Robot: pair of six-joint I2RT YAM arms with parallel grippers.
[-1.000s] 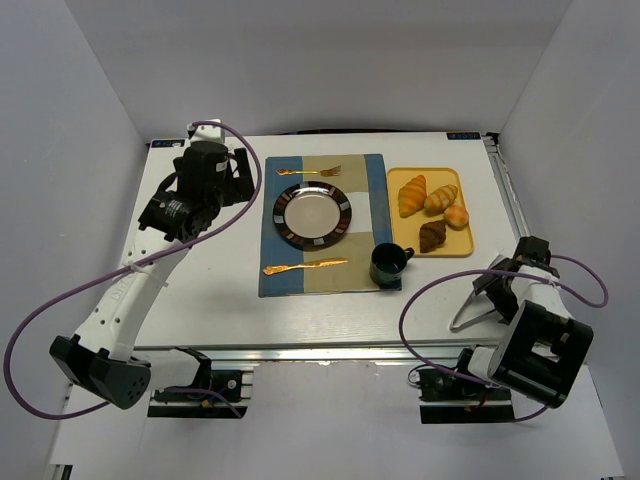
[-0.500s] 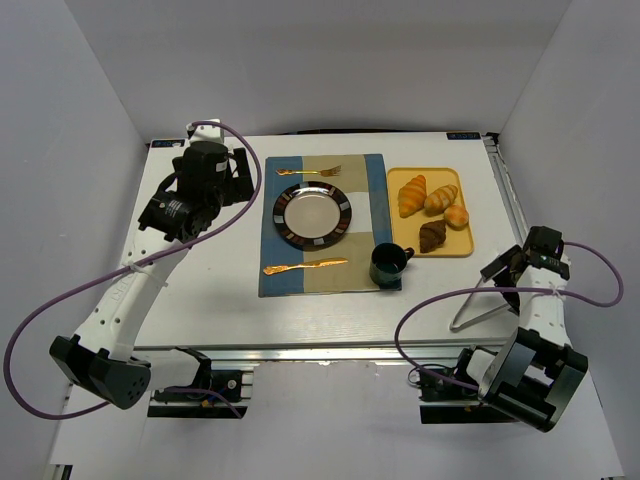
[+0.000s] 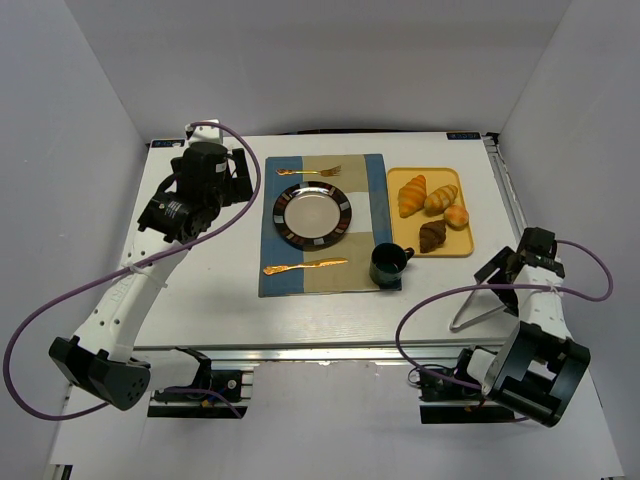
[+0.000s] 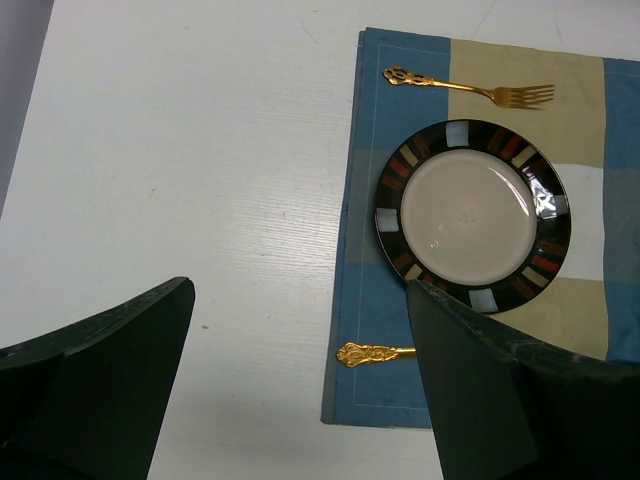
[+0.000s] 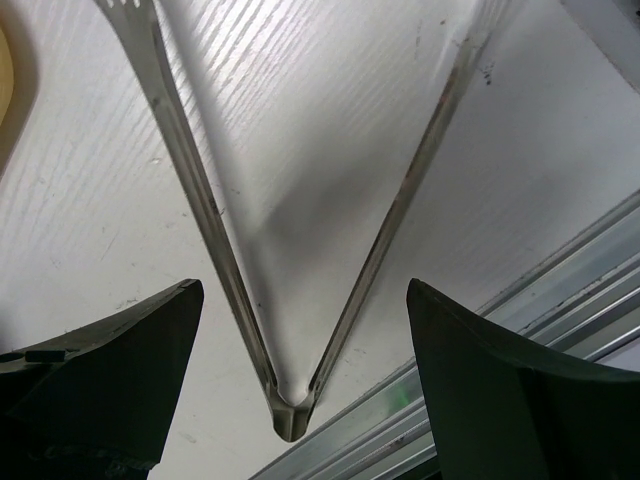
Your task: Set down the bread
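Note:
The bread (image 3: 432,236), a small dark brown croissant, lies at the near edge of the yellow tray (image 3: 393,215) beside lighter pastries. A pair of metal tongs (image 3: 475,306) lies spread in a V on the table right of the tray. My right gripper (image 3: 520,268) hovers over them, open and holding nothing. In the right wrist view the tongs (image 5: 205,225) point their hinge toward me, between the wide jaws of the right gripper (image 5: 300,288). My left gripper (image 3: 232,176) stays far left, and the left gripper (image 4: 300,288) is open and empty above the bare table.
A striped plate (image 3: 283,215) sits on a blue and tan placemat (image 3: 376,180) with a gold fork (image 3: 318,171) behind it, a gold knife (image 3: 305,266) in front and a dark mug (image 3: 388,264) at the mat's near right corner. The table's metal front rail (image 5: 520,330) runs just in front of the tongs' hinge.
My right wrist has risen a little over the tongs and turned slightly. Its jaws stayed wide. The left arm has not moved.

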